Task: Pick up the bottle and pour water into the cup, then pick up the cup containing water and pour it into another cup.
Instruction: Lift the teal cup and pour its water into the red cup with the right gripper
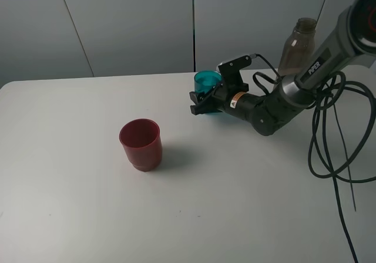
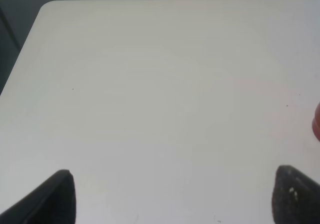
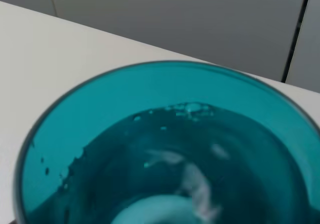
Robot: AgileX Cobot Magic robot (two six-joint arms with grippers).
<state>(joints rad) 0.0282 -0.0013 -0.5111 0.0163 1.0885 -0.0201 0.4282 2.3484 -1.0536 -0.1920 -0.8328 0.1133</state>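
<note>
The teal cup (image 1: 207, 81) stands upright near the table's back edge with water in it; the right wrist view looks down into it (image 3: 165, 149) at a slant. My right gripper (image 1: 204, 100) sits around the cup's lower half with its fingers on both sides, shut on it. The red cup (image 1: 141, 144) stands upright and apart, to the left and nearer the front; a sliver of it shows in the left wrist view (image 2: 317, 121). The grey-brown bottle (image 1: 296, 46) stands upright behind my right arm. My left gripper (image 2: 172, 204) is open and empty over bare table.
The white table (image 1: 70, 204) has its back edge just behind the teal cup and bottle. Black cables (image 1: 335, 151) hang from the right arm over the table's right side.
</note>
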